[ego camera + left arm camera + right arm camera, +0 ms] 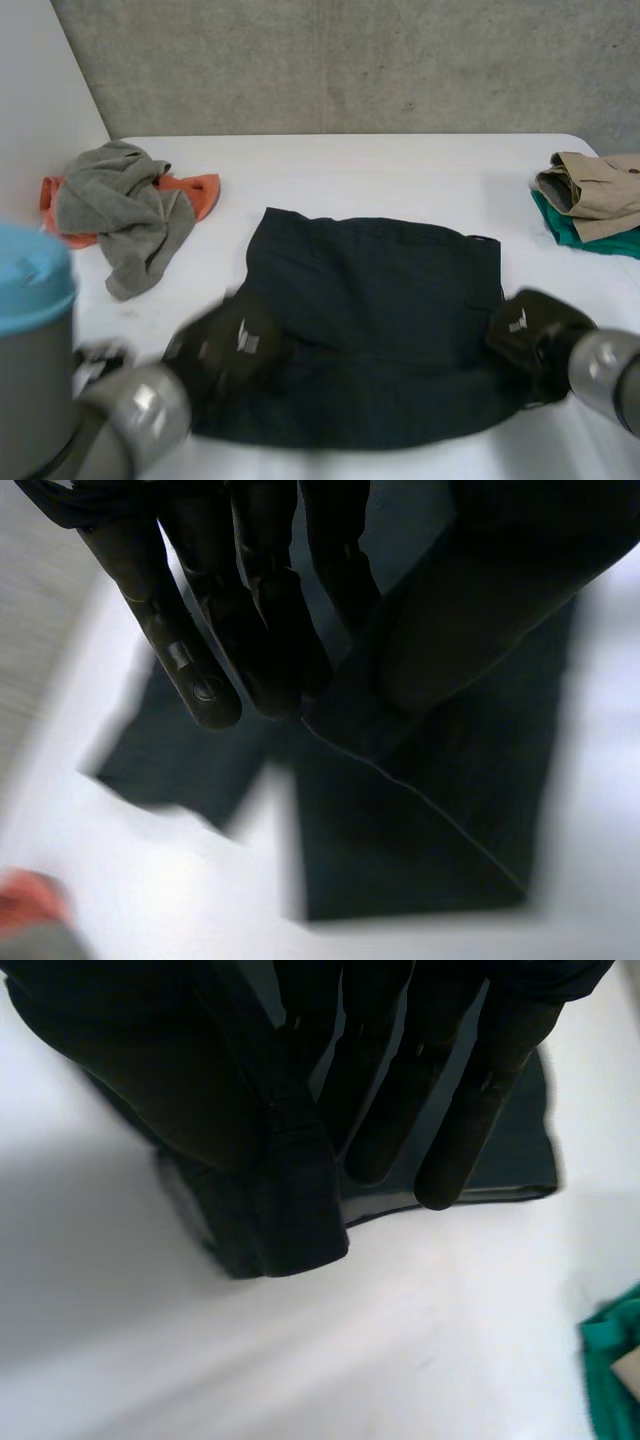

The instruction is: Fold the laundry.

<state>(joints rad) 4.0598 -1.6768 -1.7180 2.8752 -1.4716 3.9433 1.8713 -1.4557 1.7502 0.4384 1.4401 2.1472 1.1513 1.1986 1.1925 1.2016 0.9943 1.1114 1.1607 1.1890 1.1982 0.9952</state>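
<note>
A dark navy garment (pixel 370 300) lies spread in the middle of the white table (pixel 400 170). My left hand (pixel 225 345) is at its near left edge. In the left wrist view that hand (pixel 200 630) pinches a raised fold of the garment (pixel 440 820) between fingers and thumb. At the garment's near right edge is my right hand (pixel 530 330). The right wrist view shows this hand (pixel 470 1090) gripping a bunched edge of the garment (pixel 295 1220) against its thumb, lifted a little off the table.
A crumpled grey cloth (pixel 125 205) lies over an orange one (pixel 195 190) at the table's left. A folded tan piece (pixel 595 185) sits on a folded green one (pixel 570 230) at the right edge. A concrete wall stands behind.
</note>
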